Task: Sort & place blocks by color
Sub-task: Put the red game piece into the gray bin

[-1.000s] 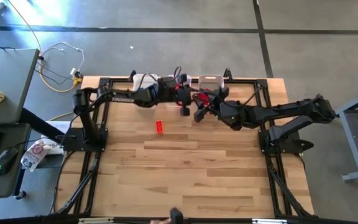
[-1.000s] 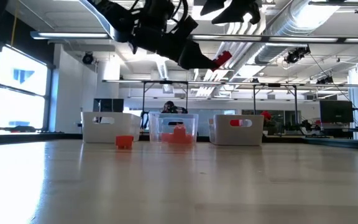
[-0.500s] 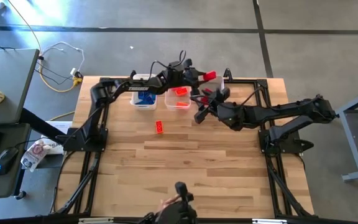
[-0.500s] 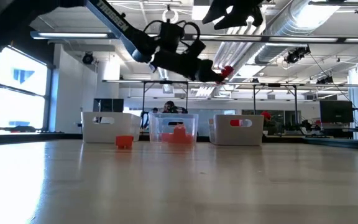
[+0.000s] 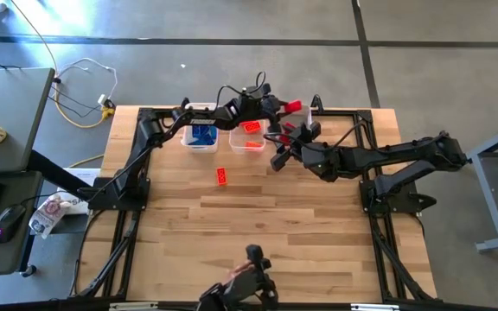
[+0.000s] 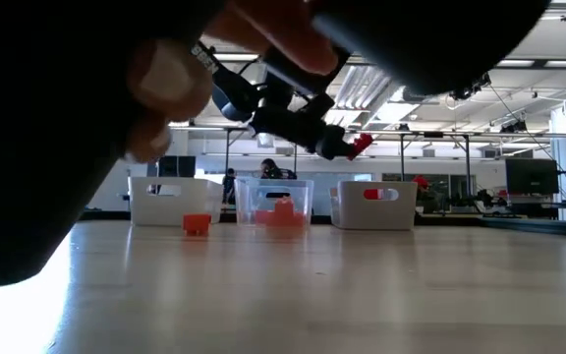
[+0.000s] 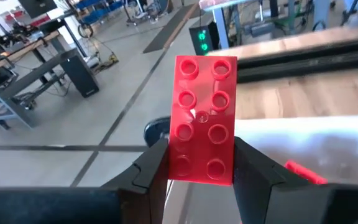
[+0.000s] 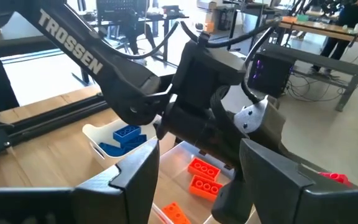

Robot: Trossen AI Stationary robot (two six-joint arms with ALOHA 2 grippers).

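red brick (image 7: 202, 118) sits lengthwise, clamped in the left gripper (image 7: 199, 167) above the rightmost bin (image 6: 374, 206), while the right gripper (image 8: 194, 180) waits open nearby.

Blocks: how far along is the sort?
Done: blue blocks in one bin, orange blocks in the middle bin. In hand: left pincer holds a red block over the third bin. Left: one red-orange block on the table.
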